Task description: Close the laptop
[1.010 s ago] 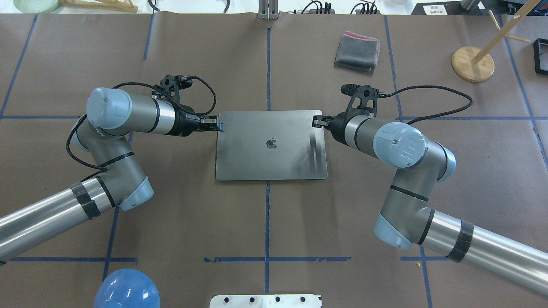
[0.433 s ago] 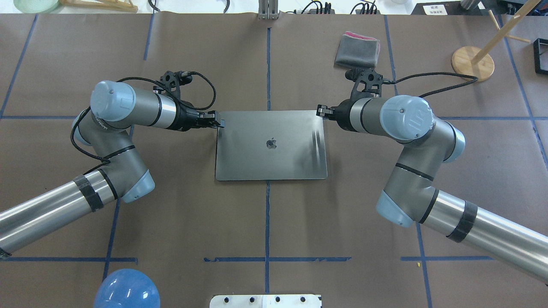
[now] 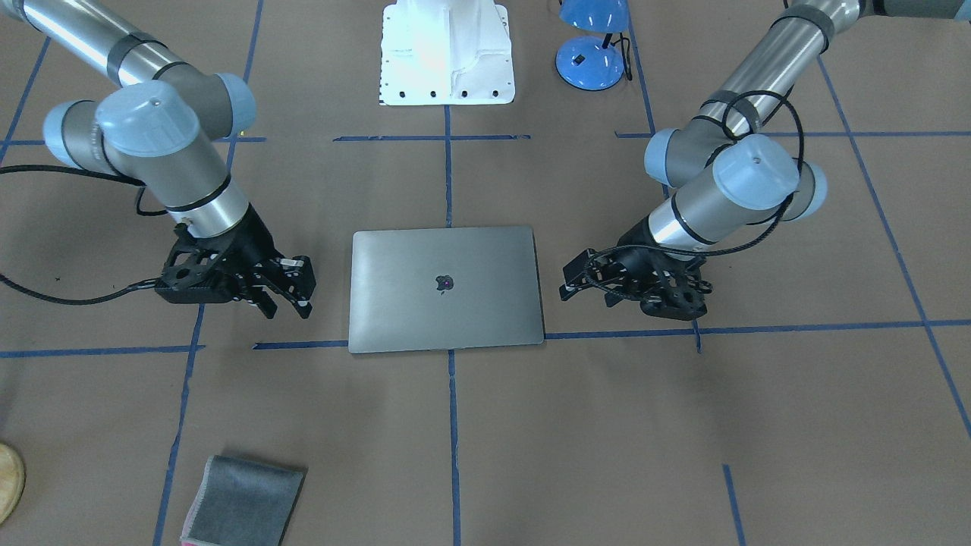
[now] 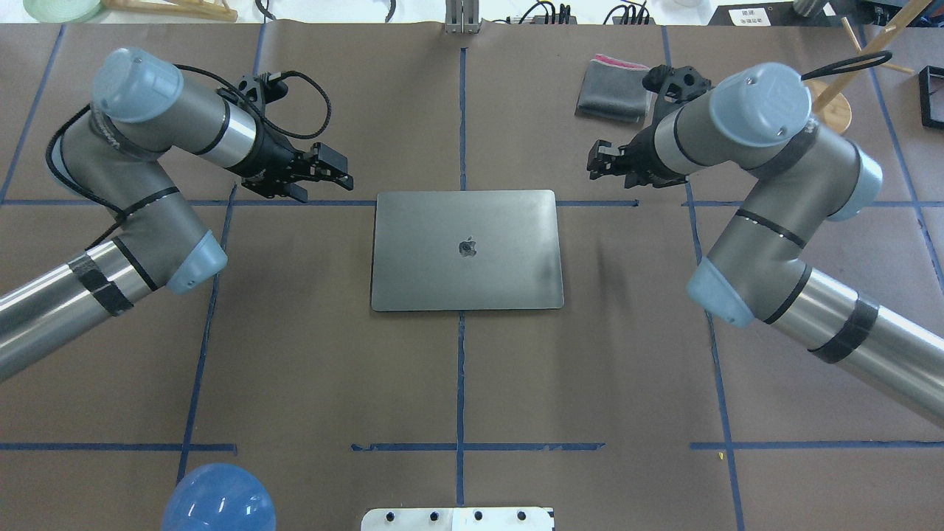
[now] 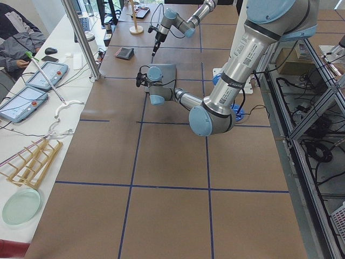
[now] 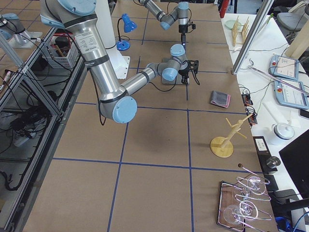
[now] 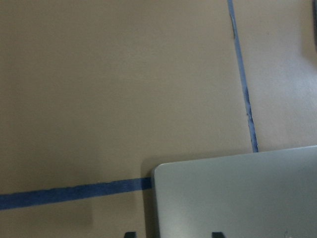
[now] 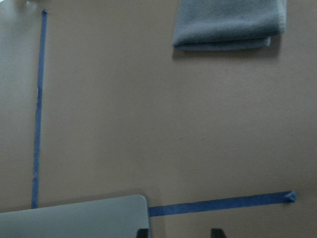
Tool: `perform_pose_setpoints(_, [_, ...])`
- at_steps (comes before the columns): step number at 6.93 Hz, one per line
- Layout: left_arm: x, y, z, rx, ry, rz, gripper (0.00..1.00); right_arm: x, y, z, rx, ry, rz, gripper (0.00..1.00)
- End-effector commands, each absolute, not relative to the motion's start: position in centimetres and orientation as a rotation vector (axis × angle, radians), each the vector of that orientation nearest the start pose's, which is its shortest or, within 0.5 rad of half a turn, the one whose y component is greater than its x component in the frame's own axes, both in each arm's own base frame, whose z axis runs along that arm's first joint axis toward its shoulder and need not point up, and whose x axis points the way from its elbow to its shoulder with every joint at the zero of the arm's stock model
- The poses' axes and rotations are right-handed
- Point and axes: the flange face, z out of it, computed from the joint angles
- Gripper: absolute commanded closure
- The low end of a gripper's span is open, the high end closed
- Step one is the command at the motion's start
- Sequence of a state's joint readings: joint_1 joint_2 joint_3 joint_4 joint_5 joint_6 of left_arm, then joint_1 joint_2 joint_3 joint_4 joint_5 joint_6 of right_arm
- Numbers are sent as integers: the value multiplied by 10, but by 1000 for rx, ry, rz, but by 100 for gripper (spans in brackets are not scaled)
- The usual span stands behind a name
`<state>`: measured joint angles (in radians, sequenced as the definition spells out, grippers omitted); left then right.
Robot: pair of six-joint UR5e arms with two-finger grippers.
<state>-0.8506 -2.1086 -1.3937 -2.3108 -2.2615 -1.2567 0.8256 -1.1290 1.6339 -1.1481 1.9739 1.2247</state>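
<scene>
The laptop (image 4: 466, 251) lies shut and flat at the middle of the table, silver lid up with its dark logo showing; it also shows in the front view (image 3: 446, 288). My left gripper (image 4: 335, 168) hovers open and empty just beyond the lid's far left corner; its wrist view shows that corner (image 7: 237, 198). My right gripper (image 4: 599, 162) hovers open and empty beyond the far right corner; its wrist view shows that corner (image 8: 74, 218). Neither gripper touches the laptop.
A folded grey cloth (image 4: 616, 90) lies at the far right, close behind the right gripper. A wooden stand (image 4: 815, 109) is further right. A blue lamp (image 4: 217, 498) and the white robot base (image 3: 446, 53) sit at the near edge.
Both grippers have pulled off the lid's far corners, moving outward and toward the far side of the table. The laptop has not moved and stays shut.
</scene>
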Motion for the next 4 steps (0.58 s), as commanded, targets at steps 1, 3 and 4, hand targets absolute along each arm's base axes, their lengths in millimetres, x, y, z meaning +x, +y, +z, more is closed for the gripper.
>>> perform_pose_setpoints(1, [358, -570, 350, 39, 1059, -10, 0, -305, -554, 367, 167, -839, 121, 0])
perform_pose_setpoints(3, [266, -584, 364, 84, 867, 173, 0, -222, -548, 388, 174, -699, -51, 0])
perform_pose_setpoints(4, [205, -590, 406, 107, 810, 244, 0, -169, -551, 414, 167, -688, -109, 0])
